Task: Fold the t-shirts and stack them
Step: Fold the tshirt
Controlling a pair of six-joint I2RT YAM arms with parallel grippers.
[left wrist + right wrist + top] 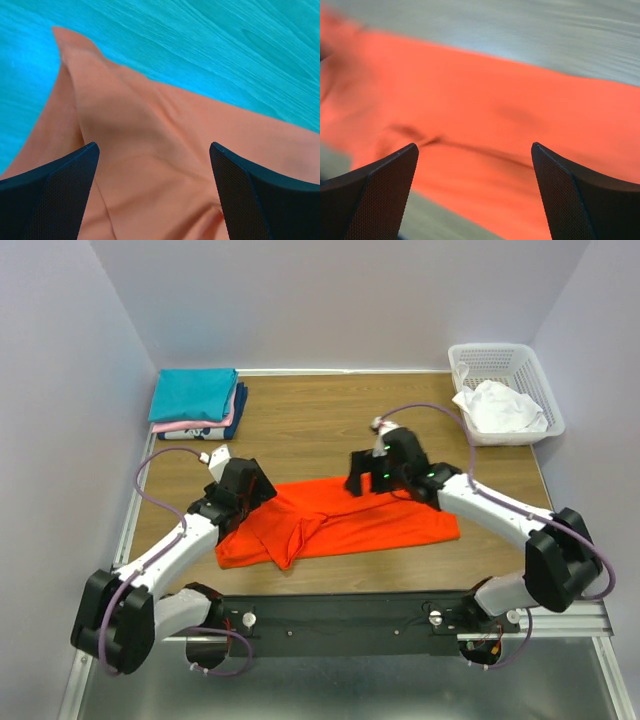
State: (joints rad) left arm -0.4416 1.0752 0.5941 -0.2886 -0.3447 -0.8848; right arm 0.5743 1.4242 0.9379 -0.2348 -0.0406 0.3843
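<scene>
An orange-red t-shirt [345,525] lies partly folded and rumpled across the middle of the wooden table [300,430]. My left gripper [262,492] is open over its left part; the shirt [150,150] fills the space below the fingers, with a raised fold. My right gripper [358,484] is open over the shirt's far edge; the shirt [495,115] lies flat under it. A stack of folded shirts, teal [193,393] on top of pink and navy, sits at the far left. A white shirt [498,407] lies in the basket.
A white plastic lattice basket [500,362] stands at the far right corner. Grey walls close in the left, back and right sides. The black rail with the arm bases runs along the near edge.
</scene>
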